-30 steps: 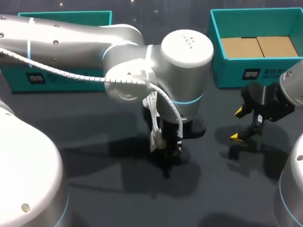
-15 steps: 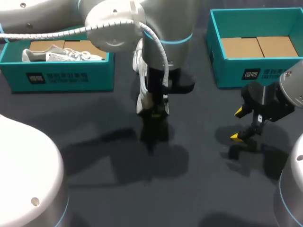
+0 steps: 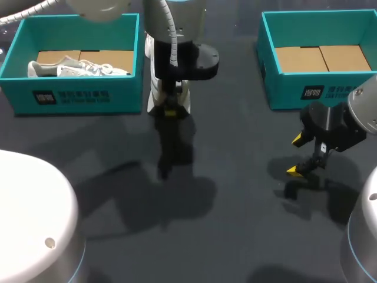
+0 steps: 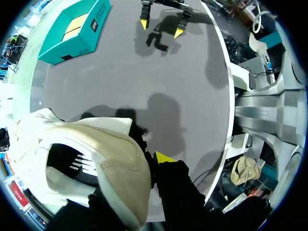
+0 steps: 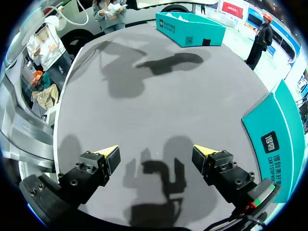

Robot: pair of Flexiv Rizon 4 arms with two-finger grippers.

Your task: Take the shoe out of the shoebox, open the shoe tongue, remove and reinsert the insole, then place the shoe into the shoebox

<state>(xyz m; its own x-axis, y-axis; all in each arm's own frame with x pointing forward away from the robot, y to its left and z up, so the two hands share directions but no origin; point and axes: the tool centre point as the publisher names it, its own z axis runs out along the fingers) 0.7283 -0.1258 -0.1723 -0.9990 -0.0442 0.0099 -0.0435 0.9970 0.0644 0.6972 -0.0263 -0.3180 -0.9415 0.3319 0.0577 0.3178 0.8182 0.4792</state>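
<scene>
Shoe (image 4: 113,168), cream, soft rounded heel, clamped in L tool (image 3: 169,111).

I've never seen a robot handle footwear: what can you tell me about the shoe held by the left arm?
The shoe is a white and cream sneaker, apparently fabric with a smoother cream panel, its dark opening toward the wrist camera. It hangs clear of the dark table, clamped in the left gripper, just beside the left teal box.

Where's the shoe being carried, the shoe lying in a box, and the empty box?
carried shoe (image 4: 120,173), left wrist view, tan panel
boxed shoe (image 3: 79,68), head view, laced middle
empty box (image 3: 283,88), head view, front wall
</scene>
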